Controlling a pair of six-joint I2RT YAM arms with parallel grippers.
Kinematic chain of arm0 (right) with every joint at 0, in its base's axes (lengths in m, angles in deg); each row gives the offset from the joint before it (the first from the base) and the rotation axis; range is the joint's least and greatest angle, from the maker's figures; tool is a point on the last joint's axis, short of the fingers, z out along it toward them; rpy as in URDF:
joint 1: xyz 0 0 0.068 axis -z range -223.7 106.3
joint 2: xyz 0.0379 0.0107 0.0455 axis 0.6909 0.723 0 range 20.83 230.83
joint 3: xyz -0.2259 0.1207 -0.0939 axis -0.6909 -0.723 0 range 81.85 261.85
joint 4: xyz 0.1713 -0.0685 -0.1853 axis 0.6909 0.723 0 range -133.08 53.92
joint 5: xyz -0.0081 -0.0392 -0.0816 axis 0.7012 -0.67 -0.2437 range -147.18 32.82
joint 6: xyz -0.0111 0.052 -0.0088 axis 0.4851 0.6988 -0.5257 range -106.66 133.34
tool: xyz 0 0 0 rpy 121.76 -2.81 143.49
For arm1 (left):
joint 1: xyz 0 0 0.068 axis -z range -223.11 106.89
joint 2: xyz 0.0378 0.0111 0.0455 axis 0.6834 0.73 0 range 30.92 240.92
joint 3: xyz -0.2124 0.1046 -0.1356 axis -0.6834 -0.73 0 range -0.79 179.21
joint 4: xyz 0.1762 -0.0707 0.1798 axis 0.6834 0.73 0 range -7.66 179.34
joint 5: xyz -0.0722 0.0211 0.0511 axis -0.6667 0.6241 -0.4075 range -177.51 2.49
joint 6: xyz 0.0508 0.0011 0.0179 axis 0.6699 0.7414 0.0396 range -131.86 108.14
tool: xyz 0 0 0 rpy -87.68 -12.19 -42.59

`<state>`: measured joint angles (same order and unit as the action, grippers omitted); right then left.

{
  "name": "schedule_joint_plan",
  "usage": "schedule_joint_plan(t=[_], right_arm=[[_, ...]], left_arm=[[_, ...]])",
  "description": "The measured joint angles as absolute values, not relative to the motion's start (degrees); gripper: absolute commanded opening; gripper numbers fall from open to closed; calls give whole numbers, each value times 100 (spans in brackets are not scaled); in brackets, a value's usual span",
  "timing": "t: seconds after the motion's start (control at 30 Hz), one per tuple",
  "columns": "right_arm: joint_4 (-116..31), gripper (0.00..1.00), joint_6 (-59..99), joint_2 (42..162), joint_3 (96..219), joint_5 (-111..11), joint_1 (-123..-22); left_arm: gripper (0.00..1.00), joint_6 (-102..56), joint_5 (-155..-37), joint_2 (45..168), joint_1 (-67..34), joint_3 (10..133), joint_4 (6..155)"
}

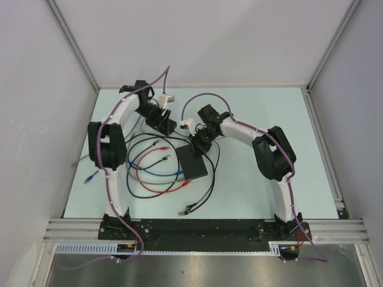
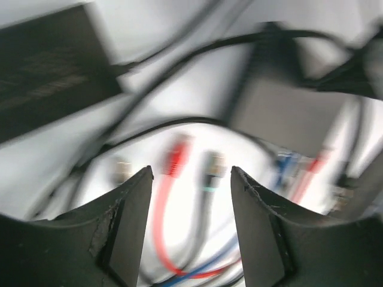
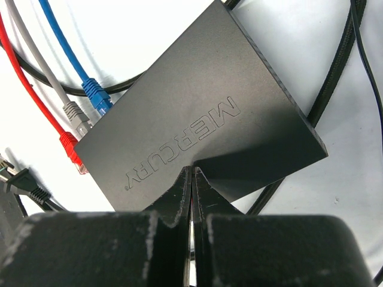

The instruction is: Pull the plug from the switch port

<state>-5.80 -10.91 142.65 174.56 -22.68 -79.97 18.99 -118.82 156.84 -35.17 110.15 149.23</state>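
Note:
The switch (image 3: pixel 203 119) is a flat matte black box marked MERCURY; in the top view it (image 1: pixel 192 162) lies at the table's middle. A blue plug (image 3: pixel 96 98) and a grey plug (image 3: pixel 76 115) sit at its left edge; a red plug (image 3: pixel 72 150) lies loose by its front-left corner. My right gripper (image 3: pixel 192 170) is shut and empty, its tips at the switch's top face. My left gripper (image 2: pixel 191 173) is open and empty above loose cable ends, a red plug (image 2: pixel 176 156) and a dark plug (image 2: pixel 212 170). The left wrist view is blurred; the switch (image 2: pixel 281 113) shows beyond them.
A smaller black adapter block (image 2: pixel 48 72) on a thin cable lies by the left gripper (image 1: pixel 161 119). Loose red, blue and black cables (image 1: pixel 152 173) loop left of the switch. A black plug (image 1: pixel 185 209) lies near the front, and a blue plug (image 1: pixel 91 177) at the left edge.

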Motion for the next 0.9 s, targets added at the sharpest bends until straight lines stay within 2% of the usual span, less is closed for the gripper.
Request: schedule_joint_plan(t=[0.17,0.33,0.47,0.7,0.9], right_arm=[[-554,0,-1089,14298,17487,-2200,-7971],[-539,0,-1087,14307,17502,-2193,-7969],[-537,0,-1087,14307,17502,-2196,-7969],[-535,0,-1083,14307,17504,-2200,-7969],[-497,0,-1085,14307,17526,-2244,-7962]], left_arm=[[57,1584,-13218,14602,-3526,9716,14416],[52,1401,-14029,14712,-3526,8700,14161],[49,1254,-14193,14998,-3526,8154,14016],[51,1154,-14230,15396,-3436,8252,13839],[50,988,-14475,16375,-3165,9489,14233]])
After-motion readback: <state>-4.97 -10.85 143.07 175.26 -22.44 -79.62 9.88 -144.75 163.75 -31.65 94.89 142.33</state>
